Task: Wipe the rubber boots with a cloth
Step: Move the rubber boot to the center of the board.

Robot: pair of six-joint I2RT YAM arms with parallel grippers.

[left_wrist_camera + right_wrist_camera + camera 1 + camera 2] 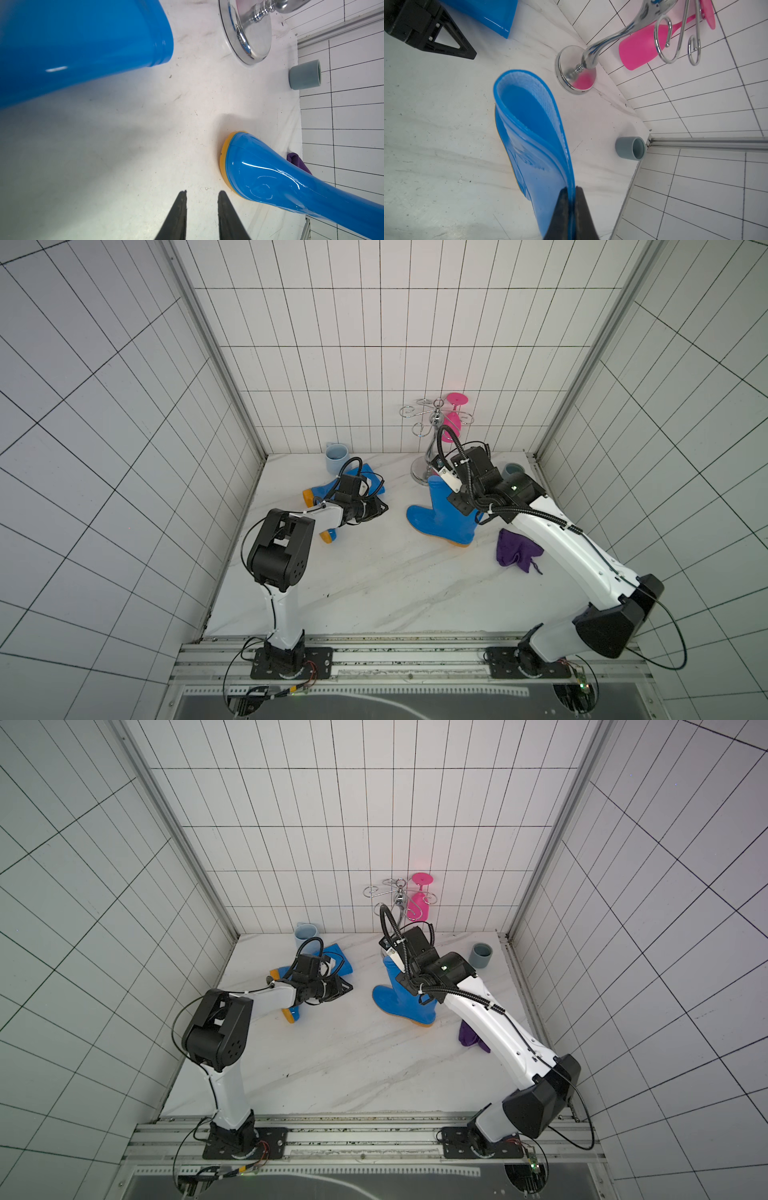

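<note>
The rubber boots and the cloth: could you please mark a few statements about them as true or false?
1. The right pincer is shut on the shaft rim of the upright glossy blue rubber boot. True.
2. The left pincer holds the dark purple fabric cloth. False: the cloth lies on the white marble tabletop beside the upright boot, and the left pincer is slightly open with nothing in it.
3. Both boots stand upright. False: the second blue boot lies on its side under the left arm.
4. A pink stemmed glass hangs foot up from the chrome wire rack. True.
</note>
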